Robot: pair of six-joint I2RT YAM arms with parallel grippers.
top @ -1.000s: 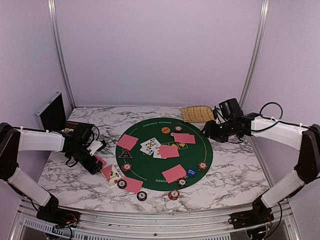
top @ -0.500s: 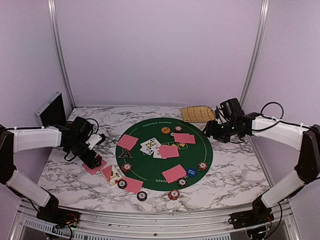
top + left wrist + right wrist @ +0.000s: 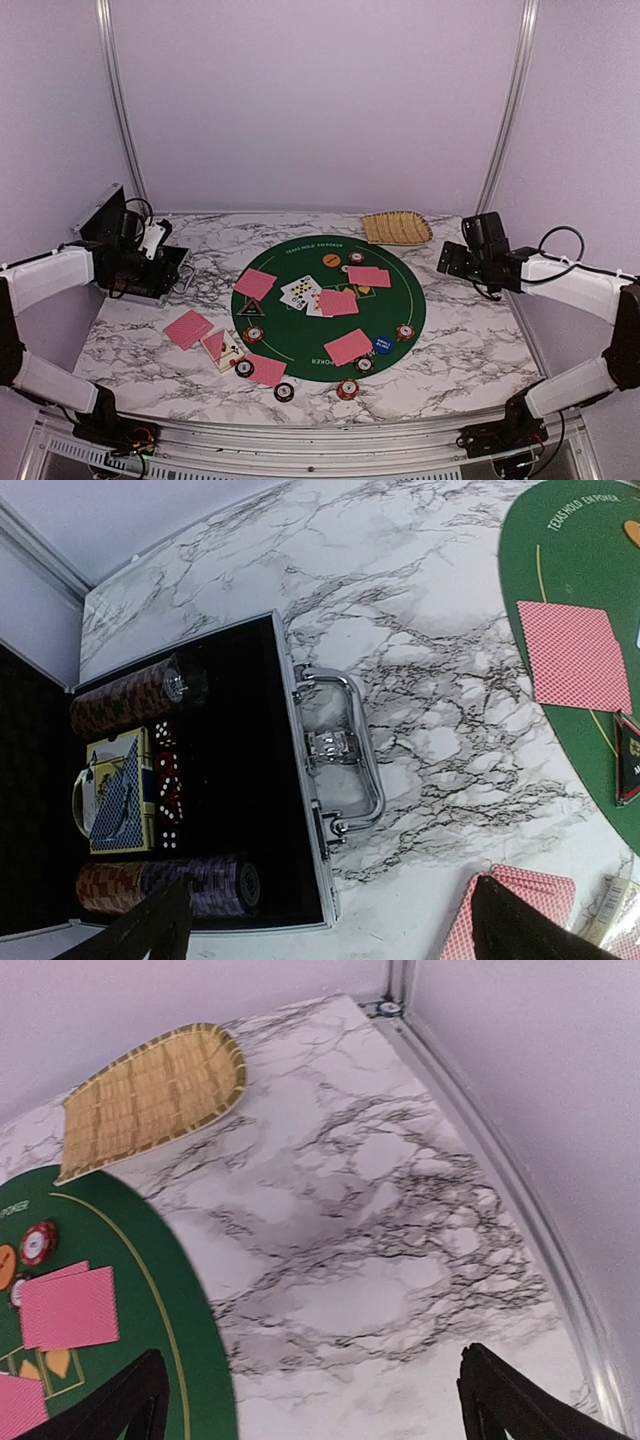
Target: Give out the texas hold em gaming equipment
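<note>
Black left fingers (image 3: 150, 930) and right fingers (image 3: 120, 1410) wide apart, empty, over marble table (image 3: 350, 1210).

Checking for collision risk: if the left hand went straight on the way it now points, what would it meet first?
Most likely the open metal case. The left hand, open and empty, is aimed at its front rim near the handle. Depth is unclear from this view.

Soft, even, lilac-tinted light fills all 3 views; shadows on the worktop (image 3: 470, 350) are faint and short; the left wrist view is sharp, the right one blurred by motion.
</note>
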